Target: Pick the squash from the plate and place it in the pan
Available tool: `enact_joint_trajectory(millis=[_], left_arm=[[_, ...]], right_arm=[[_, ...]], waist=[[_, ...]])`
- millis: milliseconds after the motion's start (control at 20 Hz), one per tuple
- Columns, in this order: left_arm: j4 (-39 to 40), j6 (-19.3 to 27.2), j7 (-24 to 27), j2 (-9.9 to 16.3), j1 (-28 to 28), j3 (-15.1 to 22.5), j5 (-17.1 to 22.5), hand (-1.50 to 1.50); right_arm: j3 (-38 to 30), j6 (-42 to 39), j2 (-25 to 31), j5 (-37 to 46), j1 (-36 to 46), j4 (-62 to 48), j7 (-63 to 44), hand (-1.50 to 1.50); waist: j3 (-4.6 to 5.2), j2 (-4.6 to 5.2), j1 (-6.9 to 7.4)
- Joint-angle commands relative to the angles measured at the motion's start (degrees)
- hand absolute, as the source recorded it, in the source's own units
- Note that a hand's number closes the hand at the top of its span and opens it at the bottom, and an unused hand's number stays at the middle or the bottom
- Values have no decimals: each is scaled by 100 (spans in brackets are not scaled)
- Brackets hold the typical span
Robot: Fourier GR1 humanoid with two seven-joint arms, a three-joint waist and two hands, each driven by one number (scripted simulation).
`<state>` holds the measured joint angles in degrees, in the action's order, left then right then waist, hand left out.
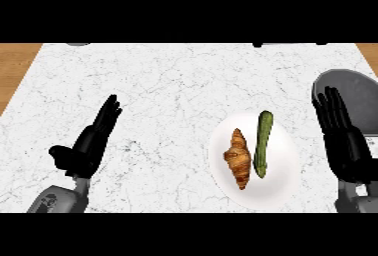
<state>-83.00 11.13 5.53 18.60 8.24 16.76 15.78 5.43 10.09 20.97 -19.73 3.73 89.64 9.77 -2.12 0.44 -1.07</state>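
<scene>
Squash (263,144) sits on the white plate (284,187), right half of it, long axis running roughly away from the robot, not yet picked. Head view only, so one pass: it's a slim dark-green cylinder, slightly tapered, matte skin, lies flat with no obvious tendency to roll off given the plate's shallow dish. Just beside it on the left lies a croissant (238,159), golden-brown, ridged and flaky-looking, pointed at both ends; the two run near parallel and are close, whether touching I can't tell, so a grasp probably has to come from the squash's right side or from above to avoid nudging the pastry. Plate is smooth, glossy, round, resting on the white marble counter (170,85) with fine grey veining; wood shows at the far corners. Pan (360,90) is dark grey, round, matte metal-looking, at the right edge and partly cut off, part hidden behind the right hand (347,145). That hand hangs between plate and pan, fingers straight and together, pointing away, holding nothing — sensible staging since both source and target are on its side. Left hand (88,142) is well apart at the left, fingers extended, thumb out, empty, resting. Judgement: task at the start, reach phase next.
</scene>
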Motion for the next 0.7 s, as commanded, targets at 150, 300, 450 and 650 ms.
enact_joint_trajectory(millis=[150,300,450,650], left_arm=[[-199,147,236,-85,61,-93,-193,0],[-356,163,197,-287,-84,129,-145,0],[-561,86,336,-336,-531,191,-247,0],[-570,21,323,-320,-478,12,-255,0]], right_arm=[[-108,-1589,471,-577,405,216,511,150],[-310,-704,1648,1254,482,-406,454,150],[-847,-1543,1003,33,-517,-483,1446,-150],[-678,-1781,1291,768,-851,-394,1937,-150]], waist=[[207,-47,130],[259,-14,155],[208,-52,74],[212,-54,73]])
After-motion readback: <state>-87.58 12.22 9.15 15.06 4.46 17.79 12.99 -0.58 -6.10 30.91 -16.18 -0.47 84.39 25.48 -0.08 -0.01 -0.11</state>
